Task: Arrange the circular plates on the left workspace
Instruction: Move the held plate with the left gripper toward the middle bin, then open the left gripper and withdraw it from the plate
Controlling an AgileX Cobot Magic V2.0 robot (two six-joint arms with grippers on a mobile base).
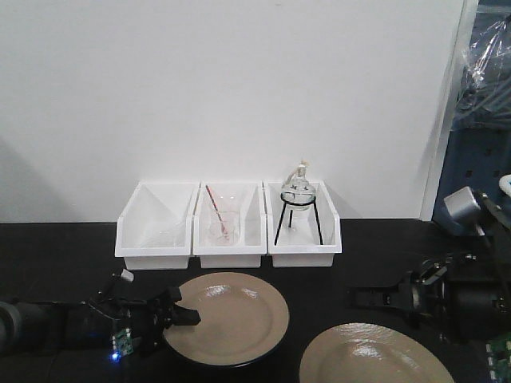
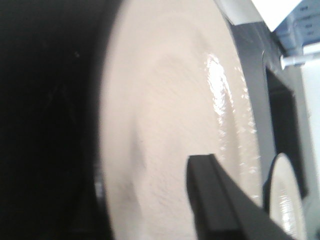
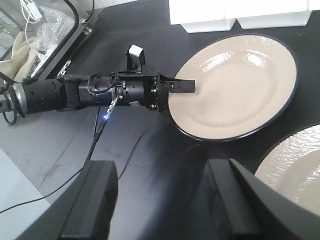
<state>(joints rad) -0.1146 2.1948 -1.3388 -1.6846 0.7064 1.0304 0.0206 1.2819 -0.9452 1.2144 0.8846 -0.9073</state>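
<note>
Two round beige plates with dark rims lie on the black countertop point(image 1: 64, 255). One plate point(image 1: 231, 319) point(image 3: 235, 85) point(image 2: 170, 115) is at the centre-left. The other plate point(image 1: 375, 359) point(image 3: 295, 170) is at the front right. My left gripper point(image 1: 177, 325) point(image 3: 181, 91) point(image 2: 150, 165) stands open astride the left rim of the centre-left plate. One finger point(image 2: 220, 200) reaches over the plate's face, and the other is lost in the dark below the rim. My right gripper point(image 1: 355, 297) point(image 3: 160, 170) is open over bare counter, near the front-right plate, holding nothing.
Three white bins point(image 1: 156, 231) stand in a row against the white wall. The middle bin point(image 1: 230, 231) holds a beaker with a rod, and the right one holds a flask on a black tripod point(image 1: 298, 211). A thin cable point(image 3: 95, 145) trails from the left arm. A recessed basin point(image 2: 280, 110) lies beyond.
</note>
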